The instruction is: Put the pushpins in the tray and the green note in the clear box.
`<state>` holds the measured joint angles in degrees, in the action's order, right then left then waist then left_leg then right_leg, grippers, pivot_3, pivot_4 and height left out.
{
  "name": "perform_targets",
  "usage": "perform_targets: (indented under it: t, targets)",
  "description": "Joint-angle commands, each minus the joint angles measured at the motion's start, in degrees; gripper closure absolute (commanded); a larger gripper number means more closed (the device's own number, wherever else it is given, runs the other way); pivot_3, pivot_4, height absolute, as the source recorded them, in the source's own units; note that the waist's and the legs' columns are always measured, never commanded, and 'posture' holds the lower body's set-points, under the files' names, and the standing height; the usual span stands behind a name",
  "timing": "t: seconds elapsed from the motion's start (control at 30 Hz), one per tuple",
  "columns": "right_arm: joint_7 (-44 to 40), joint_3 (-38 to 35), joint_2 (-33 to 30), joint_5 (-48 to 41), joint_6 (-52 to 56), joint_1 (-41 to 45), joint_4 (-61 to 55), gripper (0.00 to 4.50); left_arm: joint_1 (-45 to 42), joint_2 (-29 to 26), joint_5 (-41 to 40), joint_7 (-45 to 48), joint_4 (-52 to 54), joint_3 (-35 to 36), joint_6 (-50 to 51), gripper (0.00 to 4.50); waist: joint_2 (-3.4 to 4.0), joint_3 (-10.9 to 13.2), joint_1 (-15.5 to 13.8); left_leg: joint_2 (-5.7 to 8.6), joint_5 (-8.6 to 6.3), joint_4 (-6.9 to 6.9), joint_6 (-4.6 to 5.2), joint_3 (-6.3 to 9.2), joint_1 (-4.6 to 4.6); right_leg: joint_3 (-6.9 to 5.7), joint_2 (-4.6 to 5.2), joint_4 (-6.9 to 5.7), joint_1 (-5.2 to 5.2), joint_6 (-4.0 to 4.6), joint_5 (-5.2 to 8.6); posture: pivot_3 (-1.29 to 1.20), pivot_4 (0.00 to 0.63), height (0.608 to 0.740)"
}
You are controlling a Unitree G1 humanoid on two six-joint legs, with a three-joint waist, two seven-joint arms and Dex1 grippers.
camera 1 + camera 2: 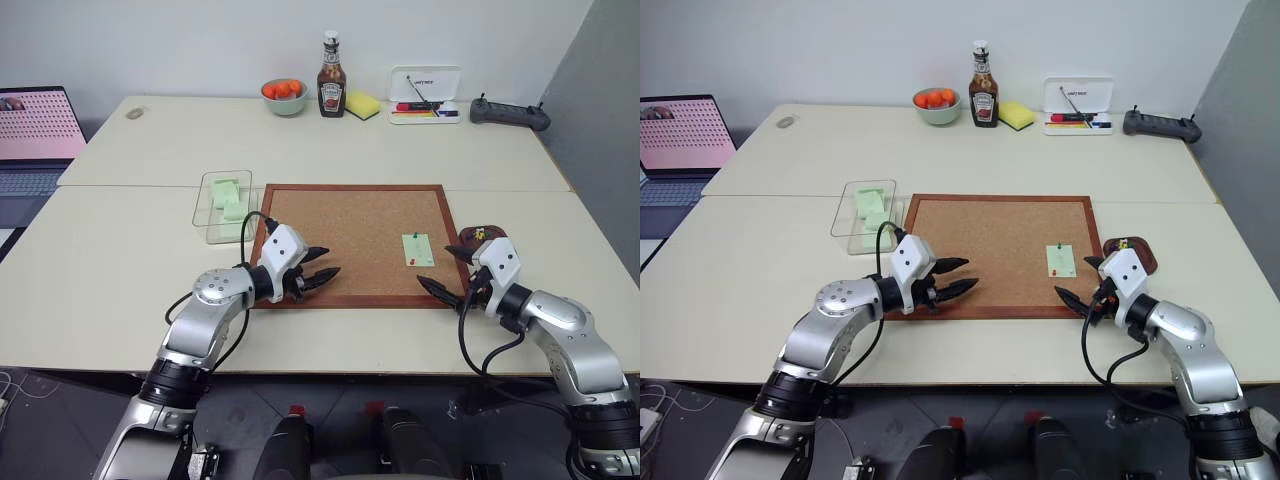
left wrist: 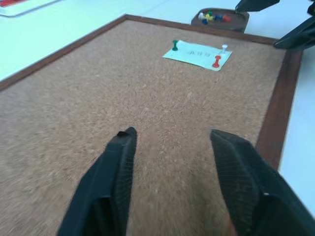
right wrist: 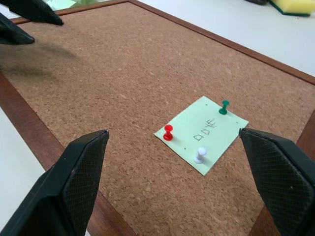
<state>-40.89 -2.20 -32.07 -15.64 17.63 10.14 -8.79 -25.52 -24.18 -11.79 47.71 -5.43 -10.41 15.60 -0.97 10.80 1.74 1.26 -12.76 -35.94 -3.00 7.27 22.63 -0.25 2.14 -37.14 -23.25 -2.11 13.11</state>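
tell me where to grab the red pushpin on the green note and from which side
Grip the red pushpin by its plastic head, from above, fingers either side of the waisted stem. It stands upright, stuck through the green note into the corkboard, so a straight pull up should free it. The right gripper, open and nearest, suits best. A white pin stands close by; keep the fingers off it.

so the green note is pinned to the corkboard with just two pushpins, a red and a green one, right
Not quite: three pushpins hold the green note to the corkboard, a red pushpin, a green pushpin and a white pushpin. The right wrist view shows it.
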Motion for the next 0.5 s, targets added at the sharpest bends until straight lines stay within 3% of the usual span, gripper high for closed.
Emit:
perform_targets:
  t: [0.03, 0.23, 0.5]
  targets:
    - [0.5, -0.8, -0.1, -1.7, 2.9, 2.2, -2.4, 0.00, -3.1, 2.0, 2.1, 0.7, -5.1, -1.6, -3.8, 3.10, 0.00, 0.0, 0.0, 0.00, 0.00, 0.00, 0.00, 0.00, 0.00, 0.00, 0.00, 0.00, 0.01, 0.00, 0.00, 0.00, 0.150, 0.740]
    - [3.0, -0.2, 0.3, -2.5, 11.3, 5.2, -3.2, 0.00, -6.5, 5.6, 3.4, 1.1, -13.3, -2.2, -6.1, 4.29, 0.00, 0.0, 0.0, 0.02, 0.00, -0.01, 0.00, 0.01, 0.02, 0.01, 0.01, 0.01, 0.01, -0.02, -0.01, 0.00, 0.150, 0.740]
    - [5.3, 1.8, 3.0, -0.8, 15.3, 13.6, 2.0, 0.00, -6.4, 6.6, 5.0, 3.5, -19.9, -3.0, -8.4, 4.44, 0.09, -0.1, 0.0, 0.02, 0.00, -0.02, 0.00, -0.05, -0.04, 0.08, 0.01, -0.03, 0.01, -0.04, -0.03, 0.00, 0.150, 0.740]
